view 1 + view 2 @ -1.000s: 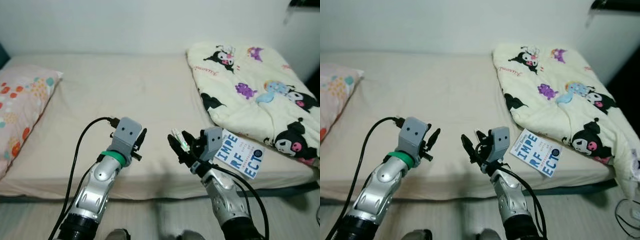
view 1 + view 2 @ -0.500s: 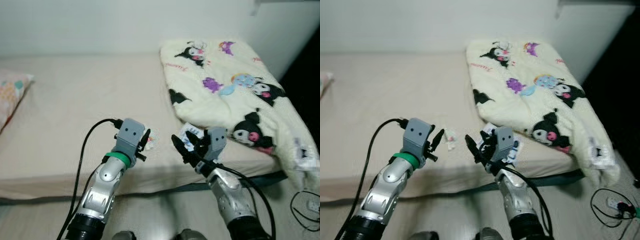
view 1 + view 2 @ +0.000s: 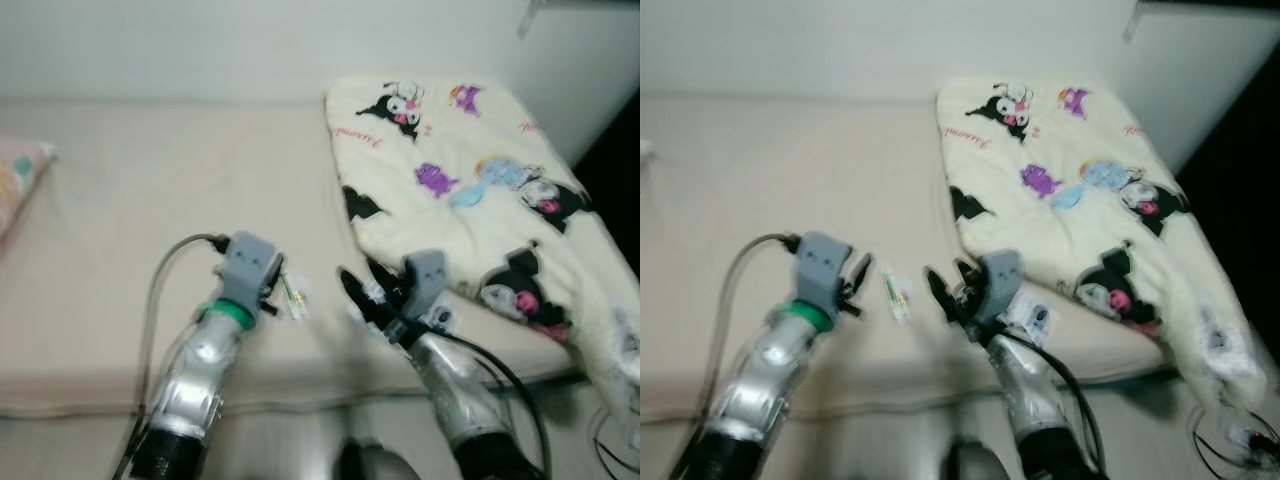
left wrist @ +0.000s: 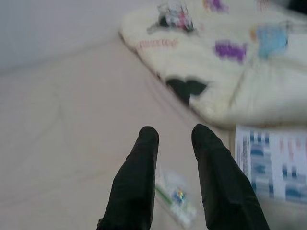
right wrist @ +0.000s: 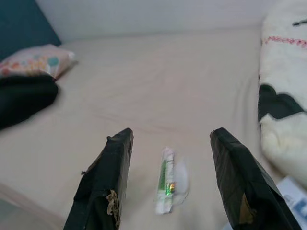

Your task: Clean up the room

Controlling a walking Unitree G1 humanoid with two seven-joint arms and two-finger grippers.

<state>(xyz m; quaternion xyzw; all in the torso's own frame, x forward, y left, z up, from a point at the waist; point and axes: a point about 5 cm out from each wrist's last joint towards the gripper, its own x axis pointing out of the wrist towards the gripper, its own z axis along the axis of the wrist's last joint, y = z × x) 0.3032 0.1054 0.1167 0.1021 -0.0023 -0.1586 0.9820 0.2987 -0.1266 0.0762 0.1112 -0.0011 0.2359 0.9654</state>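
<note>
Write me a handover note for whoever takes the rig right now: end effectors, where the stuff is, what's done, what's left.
Left end effector: open, empty, held over the bed just above the wrapper.
Right end effector: open, empty, fingers on either side of the wrapper from its own camera, not touching it.
Wrapper: small, white and green, flat on the sheet between the two arms.
Booklet: flat near the bed's front edge, by the blanket, partly behind the right arm.
Pillow: at the far left of the bed.
Done: nothing picked up yet.
Left: grasp the wrapper, then the booklet. Head views are blurred.
</note>
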